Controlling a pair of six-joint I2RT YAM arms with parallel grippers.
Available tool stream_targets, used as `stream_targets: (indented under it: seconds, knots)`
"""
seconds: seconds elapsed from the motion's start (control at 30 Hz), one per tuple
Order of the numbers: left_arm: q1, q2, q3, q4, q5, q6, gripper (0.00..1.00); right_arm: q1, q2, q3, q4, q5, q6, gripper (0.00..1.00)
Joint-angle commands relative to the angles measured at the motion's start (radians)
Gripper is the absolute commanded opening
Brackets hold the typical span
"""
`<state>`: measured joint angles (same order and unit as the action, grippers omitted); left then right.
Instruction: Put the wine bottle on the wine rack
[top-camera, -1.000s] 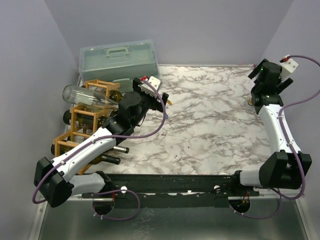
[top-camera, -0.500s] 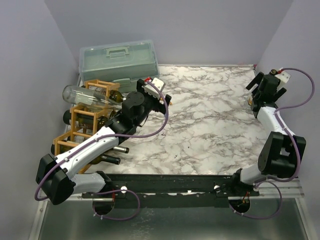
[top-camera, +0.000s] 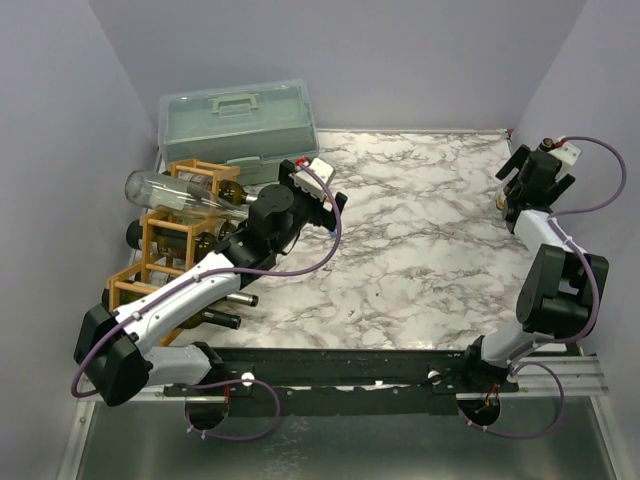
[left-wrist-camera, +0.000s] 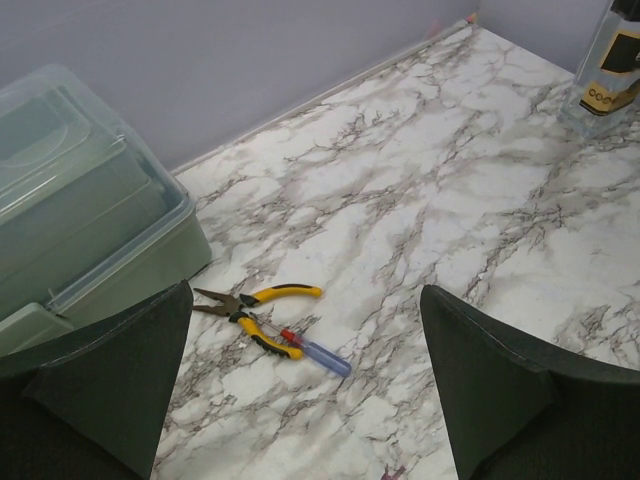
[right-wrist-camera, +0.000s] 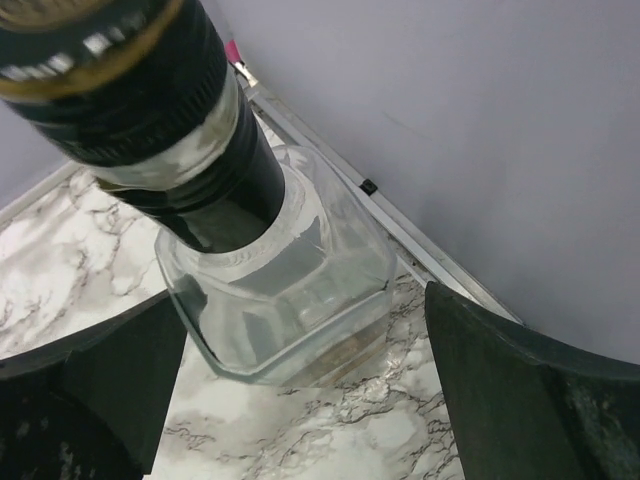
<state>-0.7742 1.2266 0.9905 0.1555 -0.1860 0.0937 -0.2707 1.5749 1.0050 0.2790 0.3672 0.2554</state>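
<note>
The wine bottle (right-wrist-camera: 285, 290) is clear square glass with a black cap (right-wrist-camera: 130, 90) and stands upright by the right wall. My right gripper (right-wrist-camera: 310, 400) is open, with the bottle's shoulder between its spread fingers and not touched. In the top view the right gripper (top-camera: 522, 182) covers most of the bottle (top-camera: 501, 203). The orange-tan wine rack (top-camera: 165, 240) stands at the left edge and holds a clear bottle (top-camera: 170, 190) on top and dark bottles (top-camera: 228, 297) lower down. My left gripper (top-camera: 328, 196) is open and empty, just right of the rack. It also shows in the left wrist view (left-wrist-camera: 300, 390).
A pale green toolbox (top-camera: 238, 118) stands behind the rack and shows in the left wrist view (left-wrist-camera: 80, 210). Yellow-handled pliers (left-wrist-camera: 255, 305) and a small blue-handled screwdriver (left-wrist-camera: 318, 353) lie on the marble table (top-camera: 420, 250) under the left gripper. Walls close in on three sides.
My right gripper has come down around the bottle. My left gripper has edged a little to the right, away from the rack.
</note>
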Motion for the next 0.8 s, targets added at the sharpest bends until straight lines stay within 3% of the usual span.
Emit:
stream_targets:
  seconds: [0.0, 0.17, 0.3, 0.5, 0.67, 0.77]
  knots:
    - [-0.015, 0.002, -0.008, 0.018, 0.029, 0.004, 0.97, -0.018, 0.077, 0.046, 0.034, -0.027, -0.034, 1.00]
    - [-0.023, 0.012, -0.010, 0.019, 0.010, 0.027, 0.99, -0.021, 0.103, 0.026, 0.120, -0.074, -0.067, 1.00]
    - [-0.023, 0.014, -0.010, 0.020, 0.011, 0.033, 0.99, -0.021, 0.129, 0.022, 0.151, -0.128, -0.076, 0.92]
    - [-0.023, 0.026, -0.010, 0.019, 0.001, 0.044, 0.99, -0.021, 0.110, -0.037, 0.175, -0.170, -0.034, 0.47]
    - [-0.023, 0.026, -0.006, 0.016, 0.010, 0.040, 0.99, -0.016, 0.051, -0.102, 0.194, -0.244, -0.004, 0.19]
    - [-0.023, 0.012, -0.004, 0.017, 0.018, 0.034, 0.99, 0.003, 0.012, -0.144, 0.195, -0.281, -0.005, 0.10]
